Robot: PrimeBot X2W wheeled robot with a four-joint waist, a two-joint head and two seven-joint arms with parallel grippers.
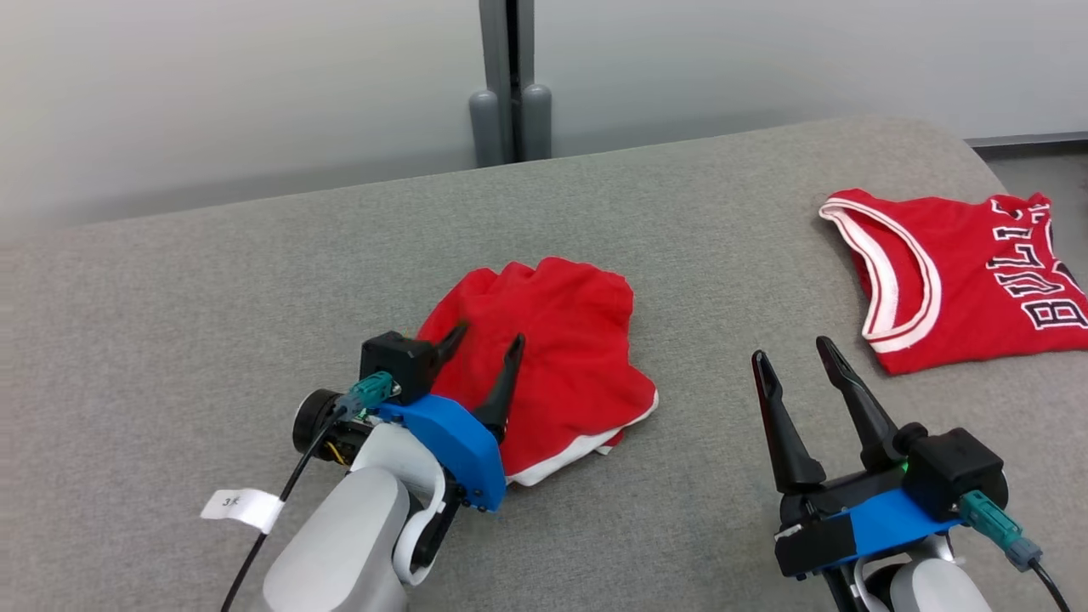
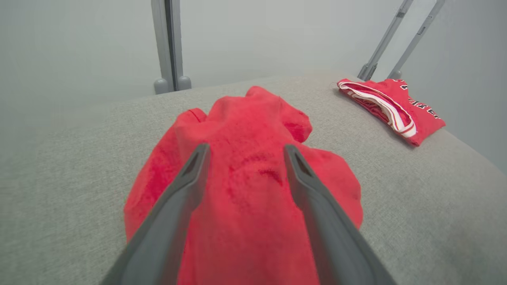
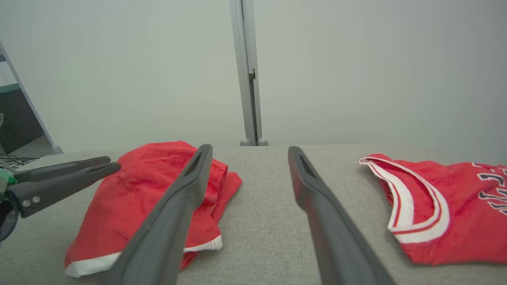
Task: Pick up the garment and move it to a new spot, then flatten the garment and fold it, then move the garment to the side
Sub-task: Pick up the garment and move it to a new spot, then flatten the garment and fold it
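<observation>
A red basketball jersey (image 1: pixel 952 289) lies at the right edge of the head view. Across its chest, black letters (image 1: pixel 1039 280) with white outlines run up the frame and spell "BULLS"; the last letter, at the top of the row, is partly creased. In the right wrist view the same lettering (image 3: pixel 493 186) is cut off by the right edge and cannot be read. At the lower left of the head view, a white paper tag (image 1: pixel 240 507) is wrapped around the black cable (image 1: pixel 293 480) leading to the left gripper (image 1: pixel 491 333). It shows a "3" followed by a small mark too blurred to read.
</observation>
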